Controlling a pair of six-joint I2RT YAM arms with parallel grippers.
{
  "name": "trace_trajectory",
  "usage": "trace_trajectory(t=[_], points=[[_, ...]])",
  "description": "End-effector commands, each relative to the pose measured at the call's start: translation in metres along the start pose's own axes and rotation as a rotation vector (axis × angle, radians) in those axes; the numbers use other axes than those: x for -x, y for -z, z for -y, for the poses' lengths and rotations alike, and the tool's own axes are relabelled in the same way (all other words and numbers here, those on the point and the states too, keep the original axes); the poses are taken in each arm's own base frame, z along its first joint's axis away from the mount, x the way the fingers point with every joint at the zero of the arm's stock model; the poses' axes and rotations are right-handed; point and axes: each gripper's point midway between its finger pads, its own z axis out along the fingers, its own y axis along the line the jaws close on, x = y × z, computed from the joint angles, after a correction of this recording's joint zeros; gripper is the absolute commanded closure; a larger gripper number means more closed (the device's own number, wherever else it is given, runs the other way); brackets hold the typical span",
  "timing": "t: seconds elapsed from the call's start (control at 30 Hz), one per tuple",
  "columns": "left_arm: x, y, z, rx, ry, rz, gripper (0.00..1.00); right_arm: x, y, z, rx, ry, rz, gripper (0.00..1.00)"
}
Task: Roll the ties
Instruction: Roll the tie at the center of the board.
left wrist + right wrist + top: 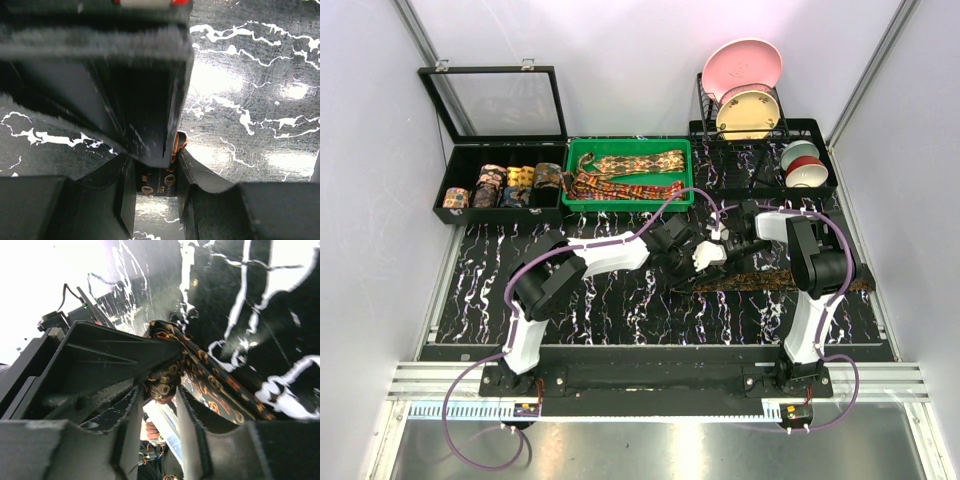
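I see my left pincer (pixel 156 172) clamped on the brown tie (pixel 159 184); my right pincer (pixel 159 392) straddles it, whether gripping I cannot tell.

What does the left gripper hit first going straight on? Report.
The tie held in the left gripper; just beyond, probably the right gripper, though depth is unclear.

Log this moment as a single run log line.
step: rolling tie | left hand: shut on tie | right hand: at tie, grip unclear | rolled ties: in black case
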Motion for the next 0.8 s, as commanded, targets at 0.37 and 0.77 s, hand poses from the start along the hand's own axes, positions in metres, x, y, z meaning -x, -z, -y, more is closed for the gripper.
trace_trajectory(t=[0.37, 0.77], points=[[-0.062, -0.004, 0.007, -0.044, 0.047, -0.17, 0.41, 0.004, -0.011, 0.024, -0.113, 0.008, 0.015, 1.0], [0.013, 0.034, 0.003, -0.048, -0.052, 0.145, 0.27, 0.008, -0.01, 0.044, -0.222, -0.014, 0.036, 1.0]])
